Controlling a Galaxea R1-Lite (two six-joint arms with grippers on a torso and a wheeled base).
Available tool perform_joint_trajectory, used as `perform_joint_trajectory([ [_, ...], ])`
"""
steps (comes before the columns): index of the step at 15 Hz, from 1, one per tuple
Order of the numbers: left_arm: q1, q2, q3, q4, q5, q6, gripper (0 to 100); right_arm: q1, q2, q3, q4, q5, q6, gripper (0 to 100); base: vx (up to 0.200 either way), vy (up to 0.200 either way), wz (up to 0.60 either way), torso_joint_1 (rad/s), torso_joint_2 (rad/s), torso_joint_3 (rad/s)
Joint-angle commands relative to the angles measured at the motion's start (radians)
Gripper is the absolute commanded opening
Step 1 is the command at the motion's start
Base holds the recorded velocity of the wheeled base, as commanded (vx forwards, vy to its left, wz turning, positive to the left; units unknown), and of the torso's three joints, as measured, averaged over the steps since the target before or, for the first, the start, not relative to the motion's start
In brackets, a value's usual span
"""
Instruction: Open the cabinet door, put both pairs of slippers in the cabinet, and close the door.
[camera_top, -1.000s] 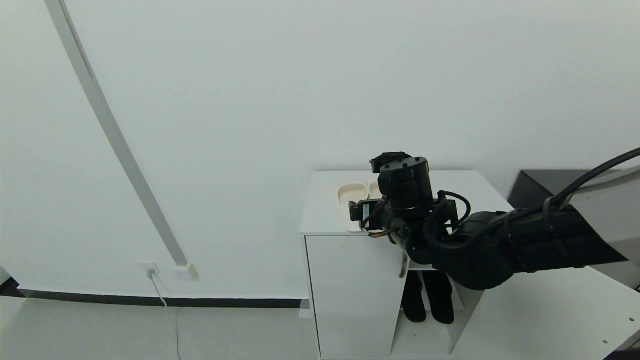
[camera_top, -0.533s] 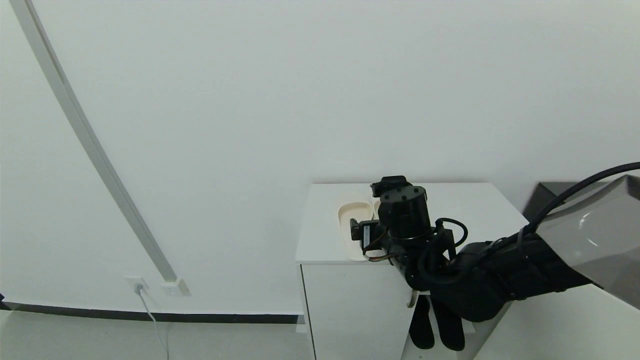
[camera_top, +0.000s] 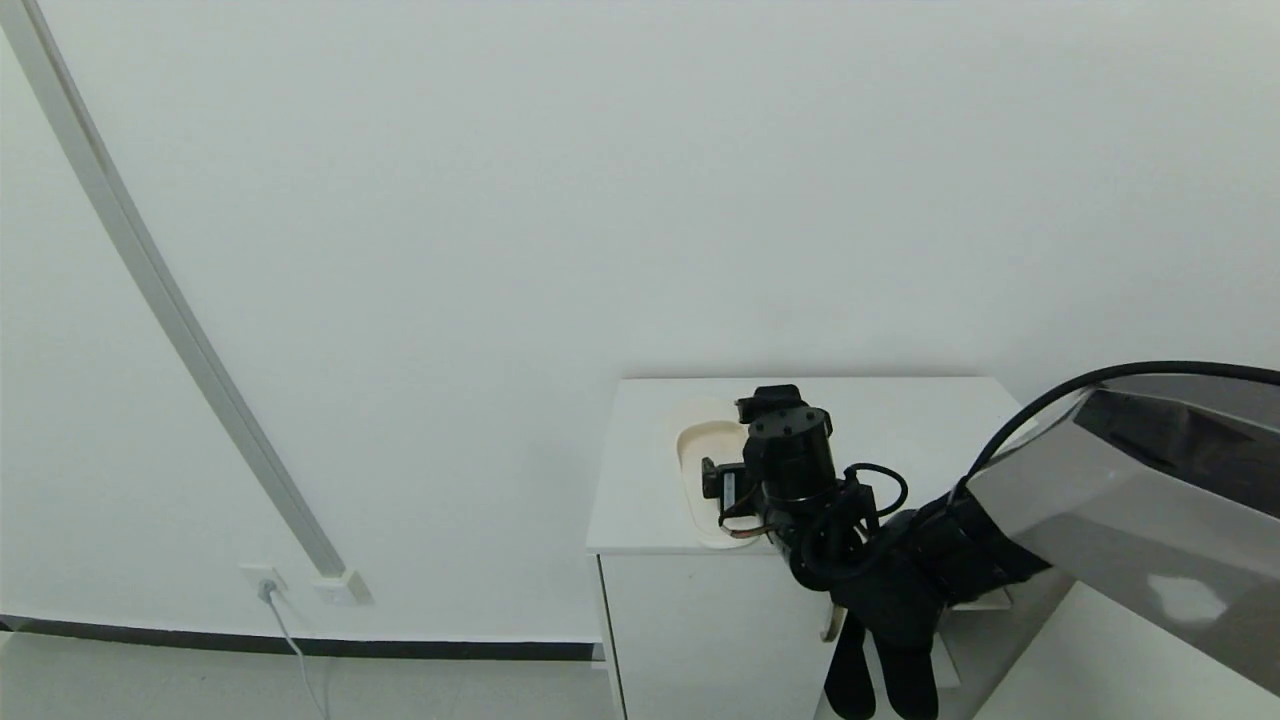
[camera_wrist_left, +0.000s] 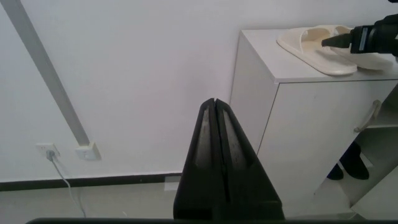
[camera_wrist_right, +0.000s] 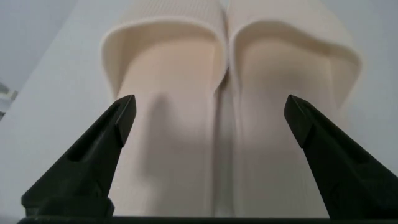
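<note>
The cream slippers (camera_wrist_right: 174, 149) are seen lying side by side, touching, on the top of the cabinet (camera_top: 640, 500), just right of centre in the lower half of the head view and close to the top's front edge. The right gripper (camera_wrist_right: 210, 104) is held wide open, with its fingers (camera_wrist_right: 118, 124) over the pair, inside its outer edges. The open heel ends are nearest to it, and the long axis of both slippers runs straight away from it toward the wall (camera_top: 640, 200). The closing line is thus set across the pair's width. This is judged to be the relation that matters, since a squeeze would press the two slippers together sideways. Whether the fingers are low enough to catch the soles cannot be told.

The black slippers (camera_top: 848, 685) are seen inside the open compartment, at the bottom edge of the head view beneath the right arm. The left gripper (camera_wrist_left: 215, 102) is pressed closed on nothing and is held well apart from the cabinet, so the right arm is by far the nearer.
</note>
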Motion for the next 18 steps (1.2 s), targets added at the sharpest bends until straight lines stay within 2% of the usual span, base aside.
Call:
perform_joint_trajectory([
  [1, 0.001, 0.001, 0.0, 0.001, 0.001, 0.0, 0, -0.026, 0.076, -0.079, 0.002, 0.013, -0.005, 100, 0.0, 0.0, 0.0, 0.0, 0.0, 0.0],
  [5, 0.001, 0.001, 0.0, -0.001, 0.001, 0.0, 0, -0.058, 0.162, -0.225, 0.008, 0.039, -0.06, 100, 0.0, 0.0, 0.0, 0.0, 0.0, 0.0],
  [10, 0.001, 0.001, 0.0, -0.001, 0.001, -0.002, 0, -0.077, 0.219, -0.367, 0.09, 0.049, -0.063, 100, 0.0, 0.0, 0.0, 0.0, 0.0, 0.0],
  [11, 0.001, 0.001, 0.0, -0.001, 0.001, -0.002, 0, -0.077, 0.219, -0.377, 0.097, 0.049, -0.063, 0, 0.0, 0.0, 0.0, 0.0, 0.0, 0.0],
  [18, 0.001, 0.001, 0.0, 0.001, 0.001, 0.0, 0, -0.074, 0.182, -0.374, 0.113, 0.048, -0.062, 0, 0.0, 0.0, 0.0, 0.0, 0.0, 0.0],
])
